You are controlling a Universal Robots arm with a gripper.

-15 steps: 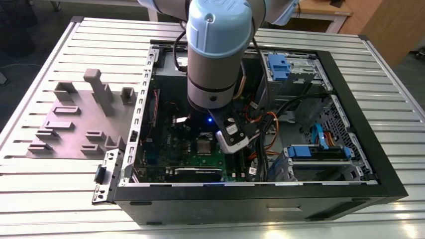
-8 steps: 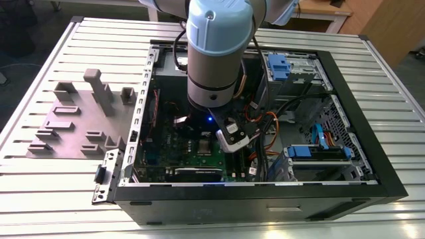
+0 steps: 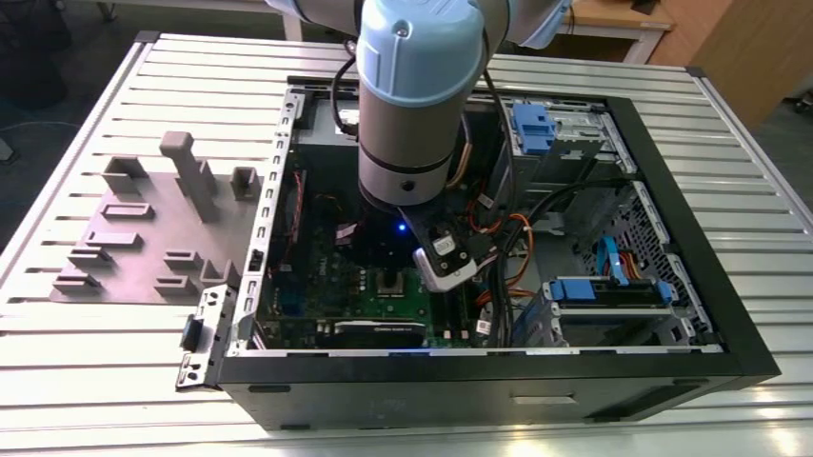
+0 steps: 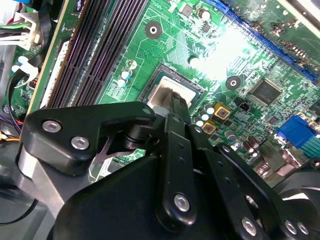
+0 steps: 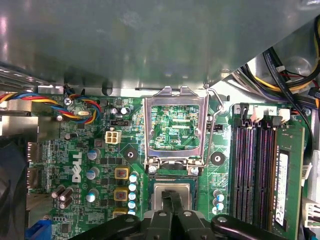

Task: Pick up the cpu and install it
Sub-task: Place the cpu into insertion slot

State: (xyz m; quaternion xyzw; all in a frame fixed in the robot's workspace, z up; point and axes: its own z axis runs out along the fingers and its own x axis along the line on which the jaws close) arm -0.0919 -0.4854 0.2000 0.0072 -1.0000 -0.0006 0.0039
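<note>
First wrist view: hand (image 5: 170,196) pressed together over the partly hidden cpu (image 5: 186,194).

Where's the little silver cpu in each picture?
Exterior view: too small to be sure; likely the pale square on the green motherboard under the arm.
Second wrist view: the cpu lies in its socket, with the gripper over it.
First wrist view: the cpu sits next to the open silver frame.
Shared landmark: black memory slots, in both wrist views.
</note>
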